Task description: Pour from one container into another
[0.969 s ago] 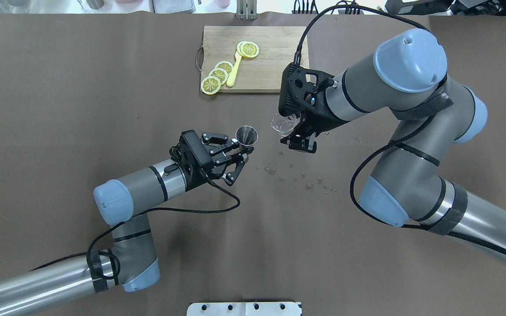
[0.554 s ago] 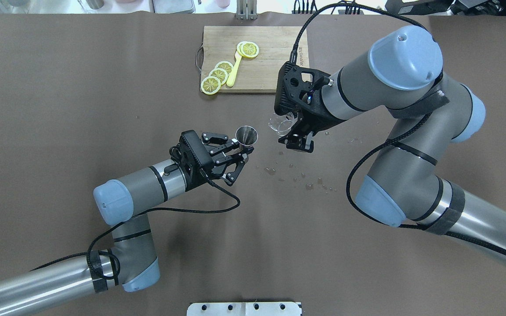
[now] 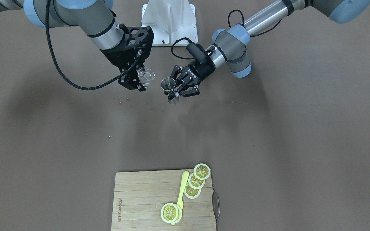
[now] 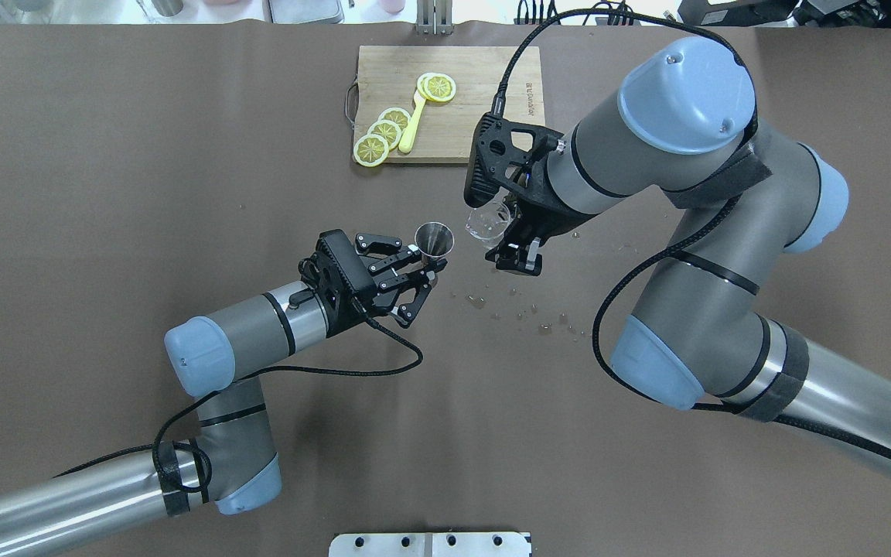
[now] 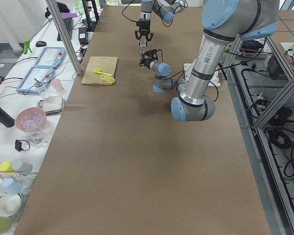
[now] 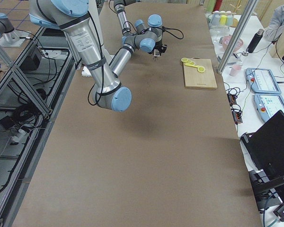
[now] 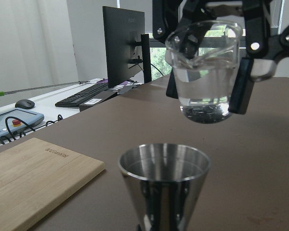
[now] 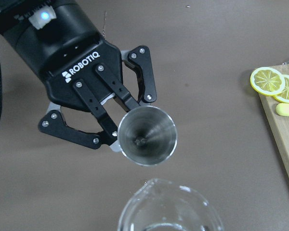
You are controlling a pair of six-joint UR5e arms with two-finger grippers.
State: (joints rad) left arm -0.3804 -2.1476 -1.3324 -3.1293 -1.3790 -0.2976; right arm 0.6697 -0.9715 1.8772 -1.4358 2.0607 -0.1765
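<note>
Steel jigger in tool, near tumbler

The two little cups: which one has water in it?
The clear glass tumbler, held by the right gripper; water shows through its sides. The steel jigger in the left gripper looks empty.

Both aloft, gripping: left pincer, right pincer.

Bright, even light from above; soft, blurry shadows on the matte brown bench. Left wrist view: backlit by windows, bkgd soft, small clear glass tumbler sharp w/ highlights; grey steel hourglass jigger shows dull reflections. Right wrist view: tumbler rim blurred.
</note>
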